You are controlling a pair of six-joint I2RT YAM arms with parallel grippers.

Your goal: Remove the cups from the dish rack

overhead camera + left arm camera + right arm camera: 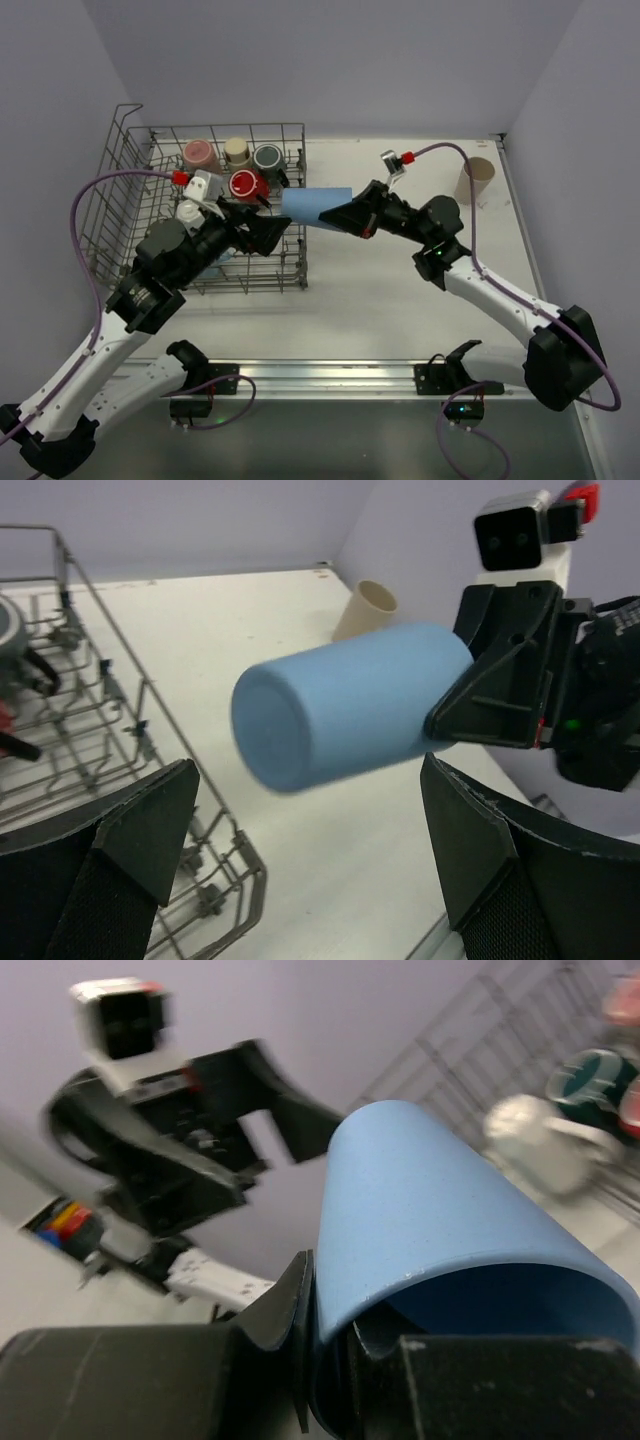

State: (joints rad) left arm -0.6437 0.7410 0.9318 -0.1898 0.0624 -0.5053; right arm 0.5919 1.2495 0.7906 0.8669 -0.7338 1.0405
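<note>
A light blue tumbler (pixel 315 208) lies sideways in the air over the right edge of the grey wire dish rack (pixel 125 170). My right gripper (pixel 347 218) is shut on its rim, one finger inside and one outside (pixel 290 1300). My left gripper (pixel 268 232) is open just left of the tumbler's closed base and does not touch it; in the left wrist view the tumbler (pixel 340 715) hangs beyond the spread fingers (pixel 130 840). Pink (pixel 199 154), cream (pixel 237 150), grey (pixel 268 157) and red (pixel 245 184) cups stand at the back of the rack.
A tan cup (pixel 479 180) stands on the white table at the far right, near the wall; it also shows in the left wrist view (pixel 368 605). The rack's raised wire end (pixel 118 125) is at the far left. A metal rail (pixel 330 375) runs along the near table edge.
</note>
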